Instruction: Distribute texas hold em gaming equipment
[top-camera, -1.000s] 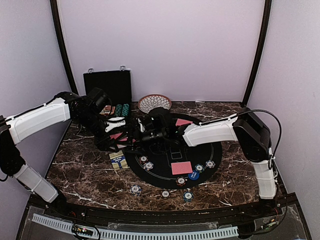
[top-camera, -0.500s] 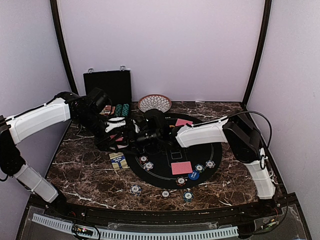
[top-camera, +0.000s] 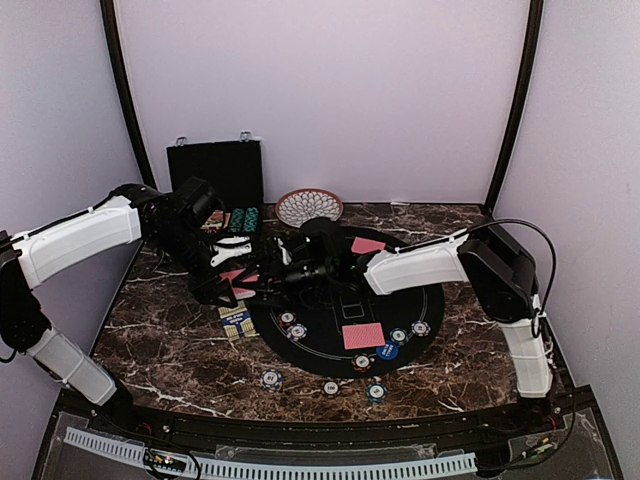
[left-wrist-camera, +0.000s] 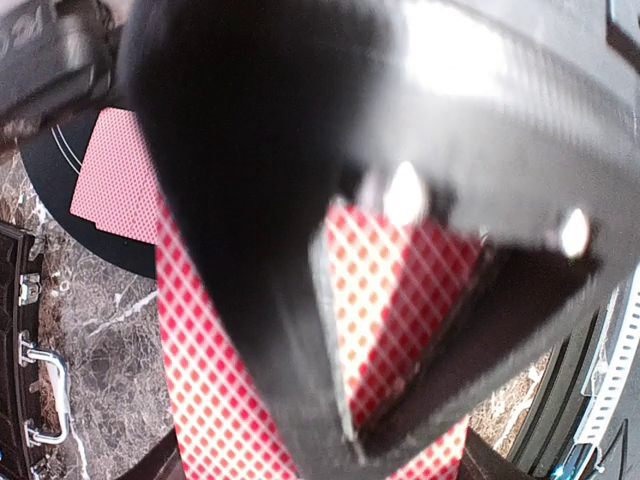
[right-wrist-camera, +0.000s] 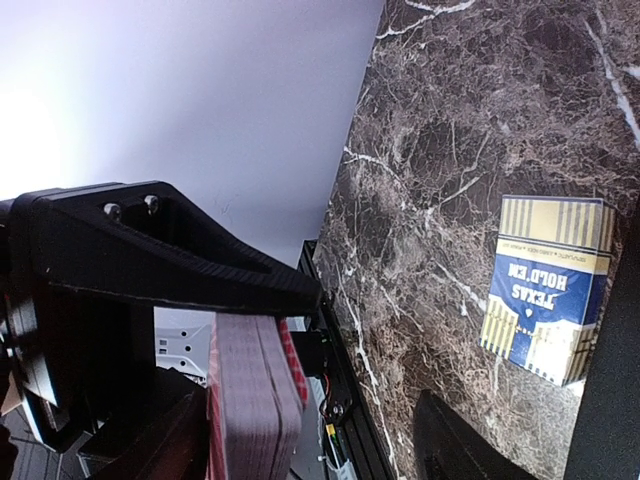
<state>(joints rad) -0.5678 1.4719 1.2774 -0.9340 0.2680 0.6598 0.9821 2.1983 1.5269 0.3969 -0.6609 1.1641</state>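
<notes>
Deck of red-backed cards (right-wrist-camera: 255, 400) is still kept pinched in the left gripper (top-camera: 229, 283). Right gripper (right-wrist-camera: 368, 348), jaws spread with one finger right by the deck, has been backed off a bit rightward.

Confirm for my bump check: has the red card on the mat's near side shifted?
No. The red card lies in the same spot on the black mat, beside the blue disc.
</notes>
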